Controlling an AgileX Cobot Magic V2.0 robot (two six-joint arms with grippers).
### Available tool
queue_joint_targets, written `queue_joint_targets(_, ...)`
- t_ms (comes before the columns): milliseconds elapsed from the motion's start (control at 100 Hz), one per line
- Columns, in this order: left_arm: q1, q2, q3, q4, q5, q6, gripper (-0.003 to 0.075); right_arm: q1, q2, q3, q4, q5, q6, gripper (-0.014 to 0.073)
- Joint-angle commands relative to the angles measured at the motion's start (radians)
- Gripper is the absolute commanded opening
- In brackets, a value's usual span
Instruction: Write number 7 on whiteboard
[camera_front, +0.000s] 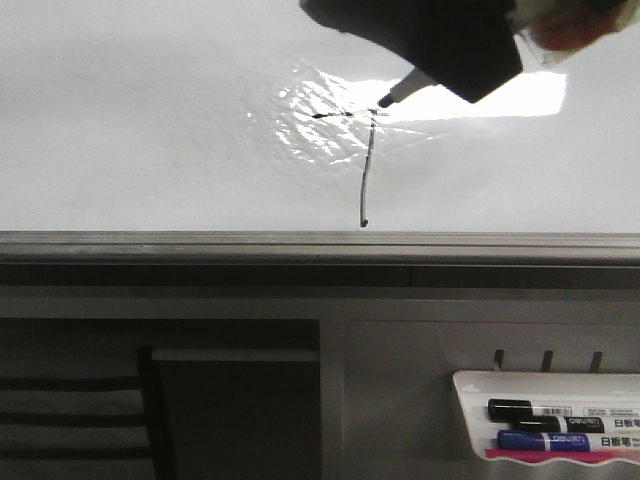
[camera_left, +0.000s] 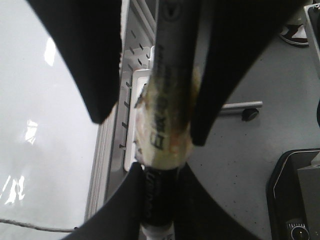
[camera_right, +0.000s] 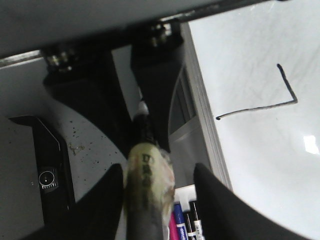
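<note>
The left pincer (camera_left: 160, 172) is closed on a black marker (camera_left: 167, 100), its two fingers hugging the barrel close to the writing end. The right pincer (camera_right: 159, 170) stands around the taped back part of the same marker. A gap shows on one side there, so I cannot tell whether it clamps.

In the front view the marker's tip sits just beside the corner of the number 7 (camera_front: 366, 170), where the short wobbly top stroke meets the longer downstroke. Whether the tip touches the surface cannot be told.

The figure lies near the middle of the whiteboard (camera_front: 150, 120), its downstroke ending close above the grey frame.

Both strokes are drawn and joined, so the writing looks essentially done. What seems left is lifting the marker clear.
</note>
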Motion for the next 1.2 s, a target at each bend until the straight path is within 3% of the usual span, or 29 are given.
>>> queue_joint_targets(0,0.004,-0.047,-0.034,0.027,-0.040,-0.086,-0.0020,-0.031,-0.048,-0.032,0.024,-0.059,0.024,0.0321)
queue_joint_targets(240,0.114,-0.127,-0.034,0.305,0.101,-0.478,-0.0020,-0.160,-0.178,-0.032,-0.061,-0.081,0.199,0.0321)
queue_joint_targets(420,0.252,-0.203,0.002,0.494,0.249,-0.747,-0.0020,-0.222,-0.218,-0.032,-0.061,-0.077,0.250,0.0321)
queue_joint_targets(580,0.415,-0.313,0.138,0.589,0.187,-0.948,-0.0020,-0.223,-0.218,-0.030,-0.060,-0.065,0.287,0.0321)
queue_joint_targets(900,0.694,-0.358,0.372,0.493,-0.105,-0.983,-0.0020,-0.223,-0.218,-0.030,-0.058,-0.050,0.287,0.0321)
queue_joint_targets(1190,0.748,-0.263,0.387,0.433,-0.248,-0.983,-0.0020,-0.223,-0.218,-0.030,-0.050,-0.045,0.287,0.0321)
